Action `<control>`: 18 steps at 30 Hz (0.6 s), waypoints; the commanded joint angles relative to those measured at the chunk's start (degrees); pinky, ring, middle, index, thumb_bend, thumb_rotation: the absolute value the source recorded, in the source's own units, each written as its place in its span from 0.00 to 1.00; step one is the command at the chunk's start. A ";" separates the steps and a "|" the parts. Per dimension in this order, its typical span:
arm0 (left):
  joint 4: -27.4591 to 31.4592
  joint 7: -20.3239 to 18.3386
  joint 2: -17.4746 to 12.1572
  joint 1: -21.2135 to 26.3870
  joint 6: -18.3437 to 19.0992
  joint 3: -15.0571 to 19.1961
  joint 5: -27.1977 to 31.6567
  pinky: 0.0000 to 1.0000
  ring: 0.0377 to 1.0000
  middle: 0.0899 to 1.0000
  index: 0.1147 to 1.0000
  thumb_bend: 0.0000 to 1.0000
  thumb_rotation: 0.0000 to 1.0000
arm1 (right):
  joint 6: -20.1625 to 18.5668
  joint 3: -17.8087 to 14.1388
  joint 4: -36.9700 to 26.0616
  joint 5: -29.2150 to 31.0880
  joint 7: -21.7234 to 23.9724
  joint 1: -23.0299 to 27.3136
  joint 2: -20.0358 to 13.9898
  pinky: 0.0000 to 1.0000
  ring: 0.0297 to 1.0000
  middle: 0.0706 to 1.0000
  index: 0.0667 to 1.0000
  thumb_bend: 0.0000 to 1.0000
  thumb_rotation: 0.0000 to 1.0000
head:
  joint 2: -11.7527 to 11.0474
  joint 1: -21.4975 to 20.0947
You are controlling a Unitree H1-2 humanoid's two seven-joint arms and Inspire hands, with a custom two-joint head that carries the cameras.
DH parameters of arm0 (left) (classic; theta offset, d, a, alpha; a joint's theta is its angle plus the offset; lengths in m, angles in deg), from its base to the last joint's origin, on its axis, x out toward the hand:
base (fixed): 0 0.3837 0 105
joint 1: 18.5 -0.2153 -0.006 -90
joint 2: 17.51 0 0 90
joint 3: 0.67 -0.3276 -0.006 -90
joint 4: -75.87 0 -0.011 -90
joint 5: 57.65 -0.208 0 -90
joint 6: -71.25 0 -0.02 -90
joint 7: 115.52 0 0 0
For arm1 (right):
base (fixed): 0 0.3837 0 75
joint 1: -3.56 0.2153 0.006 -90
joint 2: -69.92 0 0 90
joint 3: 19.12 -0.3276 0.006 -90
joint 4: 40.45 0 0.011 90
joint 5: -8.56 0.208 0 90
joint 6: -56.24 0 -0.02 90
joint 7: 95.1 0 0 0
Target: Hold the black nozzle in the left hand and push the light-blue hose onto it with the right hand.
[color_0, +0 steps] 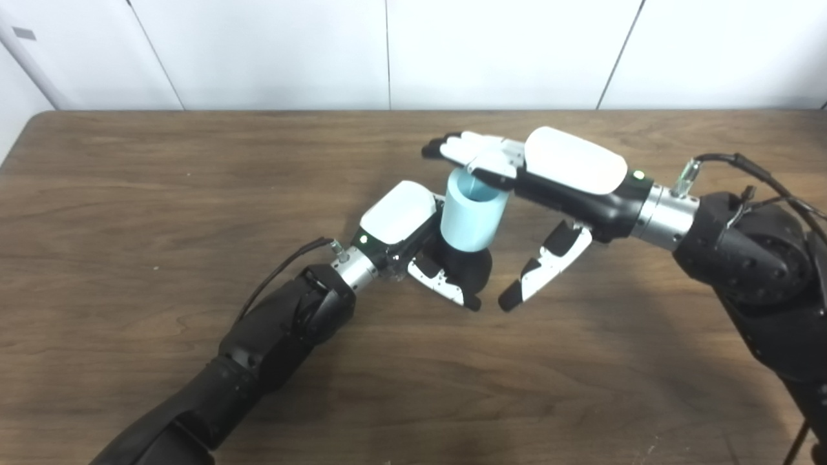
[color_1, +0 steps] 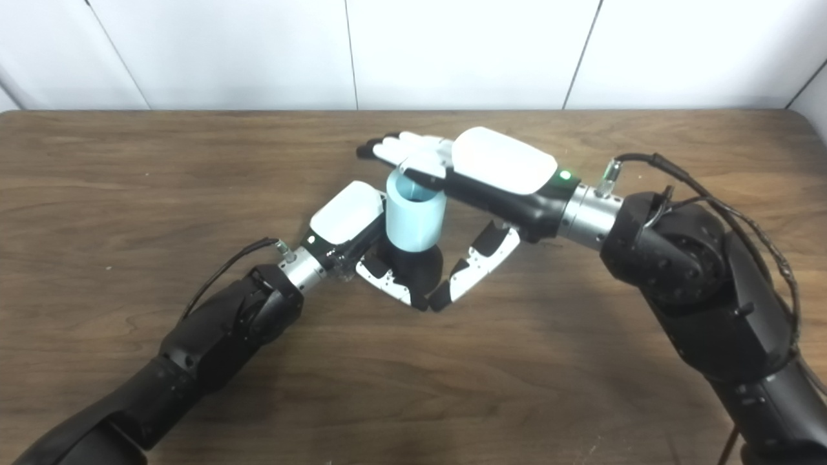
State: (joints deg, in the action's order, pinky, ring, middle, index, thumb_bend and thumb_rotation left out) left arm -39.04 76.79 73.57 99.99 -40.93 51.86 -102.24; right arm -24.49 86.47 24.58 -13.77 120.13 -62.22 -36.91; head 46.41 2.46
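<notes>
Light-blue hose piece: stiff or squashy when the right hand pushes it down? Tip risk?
The light-blue hose probably holds shape: its open rim looks round under the right hand. Likely light, a short hollow tube. It leans slightly on the black nozzle held by the left hand, so an off-centre push might tip it.

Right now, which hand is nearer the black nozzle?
Left. The left hand is wrapped around the black nozzle under the light-blue hose; the right hand is open above it, fingers over the hose's rim.
</notes>
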 commanded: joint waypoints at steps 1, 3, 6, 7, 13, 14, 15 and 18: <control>-4.49 -5.52 -1.98 -4.41 1.47 -2.32 -2.65 0.29 0.39 0.34 0.44 0.52 0.00 | 3.04 -0.26 0.05 -1.89 -0.84 1.31 -1.33 0.89 0.98 1.00 0.99 0.93 0.73 | 0.04 -0.01; -4.24 -6.05 -1.99 -4.38 1.71 -2.34 -2.54 0.30 0.40 0.34 0.44 0.52 0.00 | 4.16 0.18 0.40 -3.26 -0.38 1.31 -1.62 0.91 0.99 1.00 0.99 0.92 0.78 | 0.04 0.03; -3.89 -6.54 -1.93 -4.45 2.22 -2.27 -2.42 0.31 0.41 0.34 0.44 0.52 0.00 | 4.49 1.11 0.86 -4.78 0.86 1.38 -1.91 0.95 1.00 1.00 1.00 0.90 0.82 | 0.02 0.03; -3.92 -6.49 -1.90 -4.43 2.26 -2.26 -2.43 0.31 0.41 0.34 0.44 0.52 0.00 | 4.53 1.35 0.98 -5.32 1.19 1.41 -1.98 0.96 1.00 1.00 1.00 0.90 0.83 | 0.03 0.04; -4.55 -5.93 -1.92 -4.19 1.60 -2.24 -2.37 0.30 0.39 0.34 0.44 0.52 0.00 | 6.05 2.37 1.94 -7.77 1.83 0.73 -2.51 0.98 1.00 1.00 1.00 0.89 0.89 | 0.02 0.06; -4.27 -6.17 -2.00 -4.19 1.75 -2.32 -2.49 0.31 0.40 0.34 0.44 0.52 0.00 | 6.39 2.50 2.15 -7.98 1.65 0.44 -2.50 0.98 1.00 1.00 0.99 0.89 0.90 | 0.02 0.06; -4.11 -6.24 -2.06 -4.16 1.84 -2.42 -2.69 0.31 0.40 0.34 0.44 0.52 0.00 | 6.47 2.63 2.29 -8.07 1.65 0.20 -2.49 0.98 1.00 1.00 0.99 0.89 0.90 | 0.02 0.06; -4.24 -5.90 -1.97 -4.16 1.67 -2.35 -2.63 0.31 0.40 0.34 0.44 0.52 0.00 | 6.15 3.29 2.44 -8.11 2.48 -0.30 -2.50 0.93 0.98 0.99 0.96 0.89 0.86 | 0.16 0.00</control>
State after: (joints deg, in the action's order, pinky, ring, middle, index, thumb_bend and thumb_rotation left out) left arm -39.25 76.79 73.52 100.03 -40.98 51.87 -102.13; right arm -18.86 88.63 26.10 -21.25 120.56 -62.00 -38.01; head 46.49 2.37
